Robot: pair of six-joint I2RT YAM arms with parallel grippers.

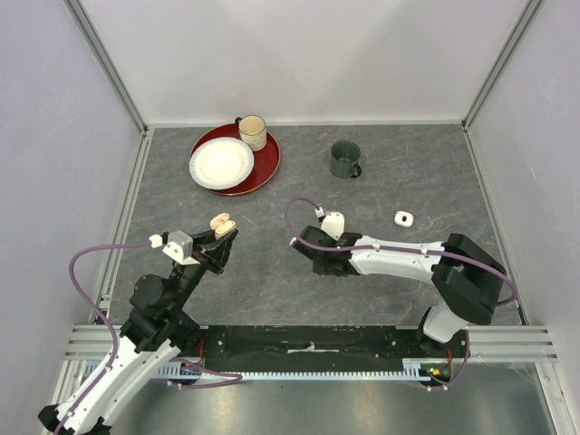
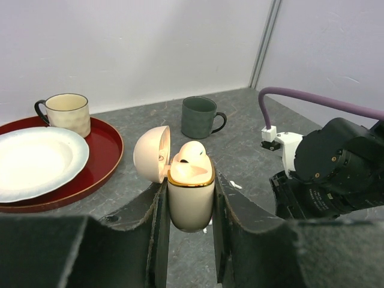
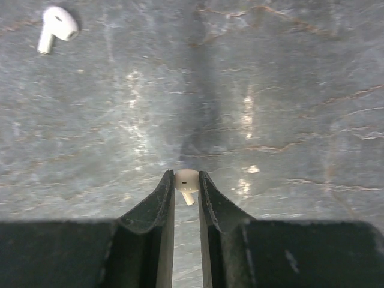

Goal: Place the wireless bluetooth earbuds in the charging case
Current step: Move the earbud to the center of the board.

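Observation:
My left gripper (image 2: 190, 183) is shut on a pale peach charging case (image 2: 191, 204) and holds it upright above the table. The case's lid (image 2: 151, 153) is swung open to the left, and one peach earbud (image 2: 192, 152) sits in the case's top. From above, the case (image 1: 220, 223) is at the left arm's tip. My right gripper (image 3: 186, 180) points down at the table and is shut on a small pale earbud (image 3: 186, 179), stem toward the camera. A white earbud (image 3: 57, 26) lies loose on the table, far left of it.
A red tray (image 1: 265, 167) at the back left carries a white plate (image 1: 221, 163) and a cream mug (image 1: 252, 132). A dark green mug (image 1: 345, 159) stands at the back centre. A small white case (image 1: 404, 218) lies right of the right wrist (image 1: 332, 225).

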